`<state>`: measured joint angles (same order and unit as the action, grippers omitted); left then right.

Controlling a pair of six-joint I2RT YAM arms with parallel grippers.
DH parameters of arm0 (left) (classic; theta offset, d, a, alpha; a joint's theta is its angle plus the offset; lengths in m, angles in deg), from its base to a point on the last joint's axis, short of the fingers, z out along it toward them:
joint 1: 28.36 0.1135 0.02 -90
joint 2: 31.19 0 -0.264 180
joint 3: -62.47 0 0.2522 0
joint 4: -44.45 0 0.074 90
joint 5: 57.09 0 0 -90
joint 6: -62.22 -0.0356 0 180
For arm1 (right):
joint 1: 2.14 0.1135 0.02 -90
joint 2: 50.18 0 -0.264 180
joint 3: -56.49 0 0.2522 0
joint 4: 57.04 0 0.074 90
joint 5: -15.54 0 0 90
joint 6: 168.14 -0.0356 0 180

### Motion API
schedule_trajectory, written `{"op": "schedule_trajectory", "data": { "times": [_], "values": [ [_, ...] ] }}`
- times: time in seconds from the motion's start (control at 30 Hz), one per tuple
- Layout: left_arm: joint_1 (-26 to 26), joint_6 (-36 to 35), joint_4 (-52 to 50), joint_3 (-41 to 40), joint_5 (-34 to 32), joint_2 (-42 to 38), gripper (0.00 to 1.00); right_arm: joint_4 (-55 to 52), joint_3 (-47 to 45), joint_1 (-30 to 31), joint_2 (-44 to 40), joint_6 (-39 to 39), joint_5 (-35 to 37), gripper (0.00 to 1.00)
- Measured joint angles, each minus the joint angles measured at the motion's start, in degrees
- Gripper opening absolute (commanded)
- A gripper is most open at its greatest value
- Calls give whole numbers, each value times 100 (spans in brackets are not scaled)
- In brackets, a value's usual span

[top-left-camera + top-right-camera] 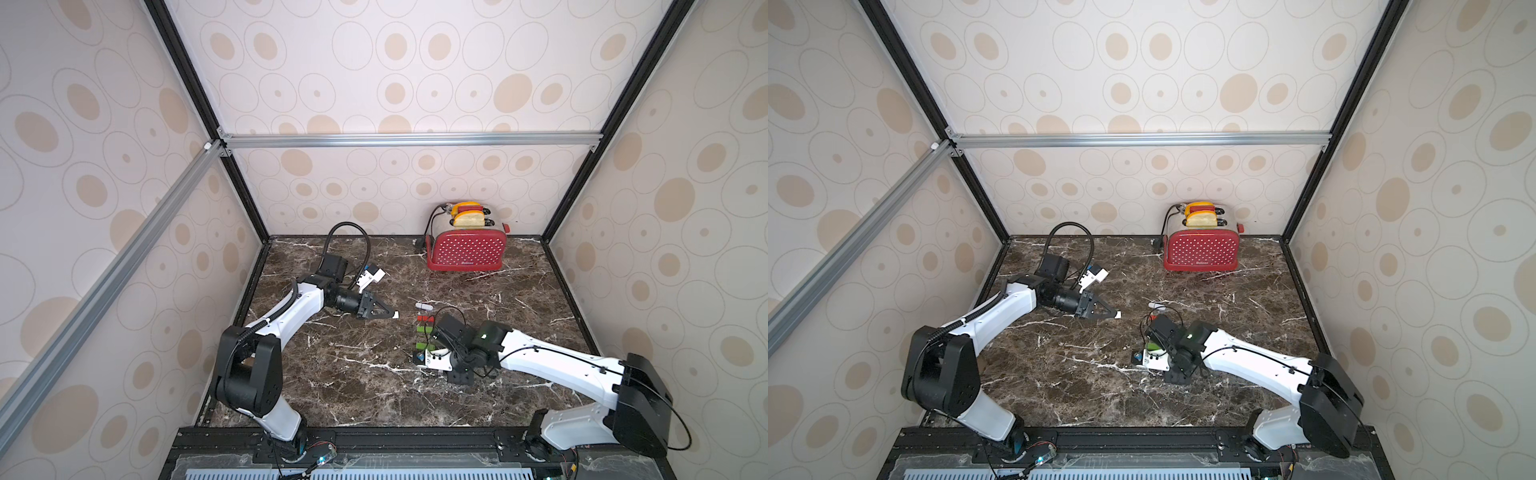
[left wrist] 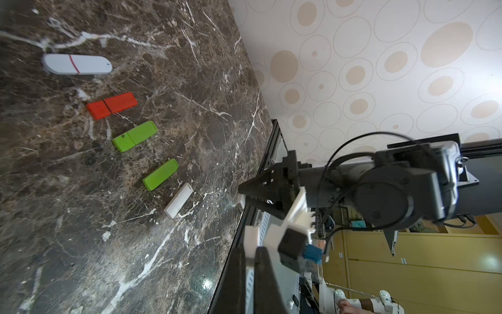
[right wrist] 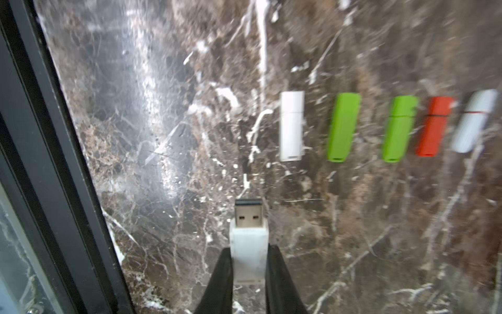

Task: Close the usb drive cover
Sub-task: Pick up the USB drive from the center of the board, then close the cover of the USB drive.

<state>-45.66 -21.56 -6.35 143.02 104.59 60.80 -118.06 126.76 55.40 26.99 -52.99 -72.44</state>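
**Bare plug in one claw, cap in the other**

From where I stand, the right gripper [image 3: 249, 251] is clamped on the white usb drive [image 3: 247, 244]. Its black fingers [image 3: 221, 274] press the two side faces of the body. The drive hangs clear of the marble table [image 1: 353, 374], close to the front edge and just past the end of a row of capped drives [image 2: 135, 136]. In both top views the gripper hides it.

The left gripper [image 1: 388, 316] is pinched together on a small white cap [image 1: 395, 315], held well apart from the drive, further back on the table.

I'd call the drive feather-light and stiff. It's smooth plastic that could slide or twist in the pads if pushed off-centre. The grip sits well, on the rear half of the body with the whole plug left free for the cap. The thin metal shell is the part I'd not want knocked.

Its long axis runs across the fingers. The metal connector [image 3: 248, 216] points sideways, roughly level over the marble, toward the left arm's side. The cap's open end will need to be turned to face it squarely. I can't tell which way that opening looks.
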Motion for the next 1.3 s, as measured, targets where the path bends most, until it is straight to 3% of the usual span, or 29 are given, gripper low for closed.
{"op": "schedule_trajectory", "data": {
  "times": [0.33, 1.3],
  "values": [
    [-503, 52, 0, 107, 22, 299, 3, 11, 1178, -424, 481, 505, -267, 1],
    [-1150, 33, -74, 142, -260, 656, 3, 11, 1200, -555, 623, 326, -686, 0]
  ]
}}
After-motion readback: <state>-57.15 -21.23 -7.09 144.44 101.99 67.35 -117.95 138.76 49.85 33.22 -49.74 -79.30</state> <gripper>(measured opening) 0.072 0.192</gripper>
